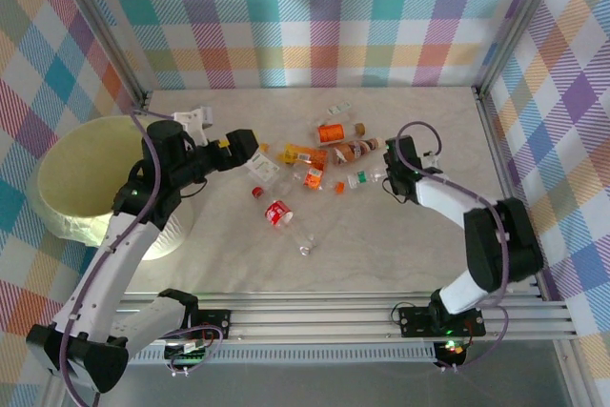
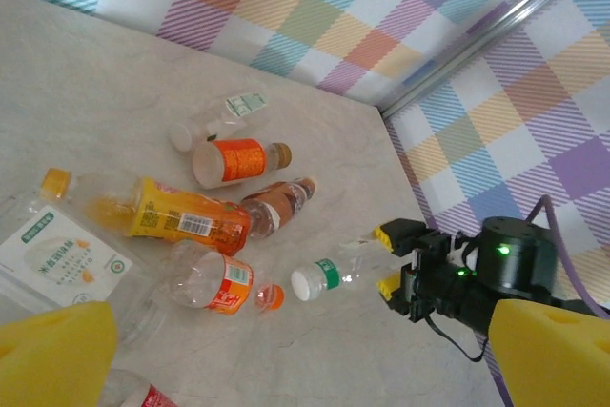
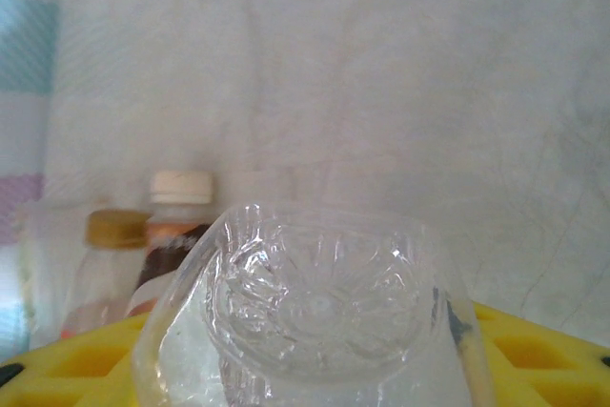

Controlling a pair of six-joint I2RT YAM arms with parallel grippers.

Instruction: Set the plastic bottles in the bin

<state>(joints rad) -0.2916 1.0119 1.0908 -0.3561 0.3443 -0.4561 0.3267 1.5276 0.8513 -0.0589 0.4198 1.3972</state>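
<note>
Near desk [image 1: 381, 264] strip mostly bare. Bin [image 1: 86, 169] at left edge. Left end effector [image 2: 305, 331] spread wide, empty, above bottles [image 1: 315, 164] clustered mid-desk. Right end effector [image 1: 389, 178] clamps green-label bottle [image 1: 362, 179] by its base. Far desk open to wall.

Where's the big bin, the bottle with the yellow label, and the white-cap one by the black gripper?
bin [image 1: 81, 173]: top external view, on its inner wall.
yellow-label bottle [image 2: 181, 219]: left wrist view, on its label.
white-capped bottle [image 2: 329, 274]: left wrist view, on its green band.
</note>
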